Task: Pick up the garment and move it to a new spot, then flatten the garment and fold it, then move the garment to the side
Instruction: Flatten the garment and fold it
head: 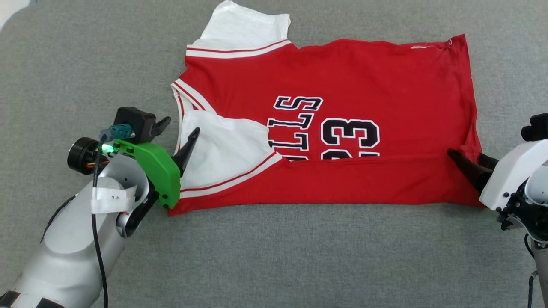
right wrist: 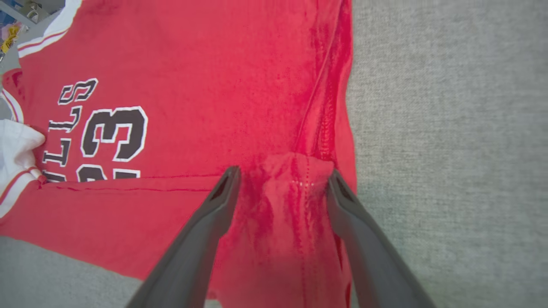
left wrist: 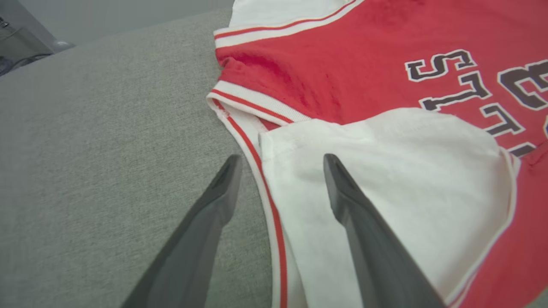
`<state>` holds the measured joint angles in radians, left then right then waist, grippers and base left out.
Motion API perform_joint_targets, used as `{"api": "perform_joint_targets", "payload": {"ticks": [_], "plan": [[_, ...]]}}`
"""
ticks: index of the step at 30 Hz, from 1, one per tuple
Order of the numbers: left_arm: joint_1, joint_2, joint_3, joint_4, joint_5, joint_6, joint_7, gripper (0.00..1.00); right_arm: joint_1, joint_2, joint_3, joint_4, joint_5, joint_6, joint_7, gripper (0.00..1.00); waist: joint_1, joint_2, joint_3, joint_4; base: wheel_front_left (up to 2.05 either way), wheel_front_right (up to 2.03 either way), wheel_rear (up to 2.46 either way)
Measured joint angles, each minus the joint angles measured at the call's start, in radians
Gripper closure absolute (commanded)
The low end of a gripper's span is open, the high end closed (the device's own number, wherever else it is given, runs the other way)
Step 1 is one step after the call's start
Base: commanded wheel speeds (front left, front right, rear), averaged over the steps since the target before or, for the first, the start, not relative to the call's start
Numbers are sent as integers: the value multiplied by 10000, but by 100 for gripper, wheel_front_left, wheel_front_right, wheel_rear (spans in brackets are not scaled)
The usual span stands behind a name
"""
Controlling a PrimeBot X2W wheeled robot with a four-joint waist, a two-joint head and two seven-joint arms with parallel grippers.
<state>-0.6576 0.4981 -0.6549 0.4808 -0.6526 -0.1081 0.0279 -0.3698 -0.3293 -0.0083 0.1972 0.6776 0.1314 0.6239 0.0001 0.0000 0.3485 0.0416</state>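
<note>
The garment (head: 342,85), a red T-shirt with white sleeves and black lettering, lies sideways on the grey cloth surface (head: 274,256). Its near long edge is folded up over the lower part of the lettering, and one white sleeve (head: 222,149) is turned in on top. My left gripper (head: 180,130) stands open at the collar end, one finger over the white sleeve (left wrist: 385,171), the other over bare grey cloth. At the hem end my right gripper (head: 466,156) is open too, with a raised pucker of the red garment (right wrist: 287,201) lying between its spread fingers.
The grey padded surface (left wrist: 107,128) stretches all round the shirt, with wide room in front of it and to both sides. Its rounded far-left corner (head: 17,21) shows at the top left.
</note>
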Motion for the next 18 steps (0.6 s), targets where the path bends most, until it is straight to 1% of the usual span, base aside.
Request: {"api": "perform_joint_targets", "payload": {"ticks": [2, 5, 10, 14, 18], "plan": [[-3, -109, 121, 161, -56, 84, -314, 0, 11, -79, 82, 6, 29, 0, -159, 0, 0, 0, -143, 21, 0, 0, 0], [21, -290, 316, 198, -196, 257, -732, 0, 114, -389, 244, -153, -27, 0, -568, 0, 0, 0, -396, 55, 0, 0, 0], [540, -424, 773, -293, -637, 803, -1243, 0, 702, -807, 602, -658, -278, 0, -1177, 0, 0, 0, -880, 122, 0, 0, 0], [1510, -426, 988, -1064, -966, 1365, -1231, 0, 1261, -834, 709, -1141, -497, 0, -1358, 0, 0, 1, -1249, 153, 0, 0, 0], [2402, -324, 1030, -1829, -1221, 1816, -1041, 0, 1710, -830, 711, -1630, -895, 0, -1356, 0, -1, 0, -1512, 139, 0, 0, 0]]}}
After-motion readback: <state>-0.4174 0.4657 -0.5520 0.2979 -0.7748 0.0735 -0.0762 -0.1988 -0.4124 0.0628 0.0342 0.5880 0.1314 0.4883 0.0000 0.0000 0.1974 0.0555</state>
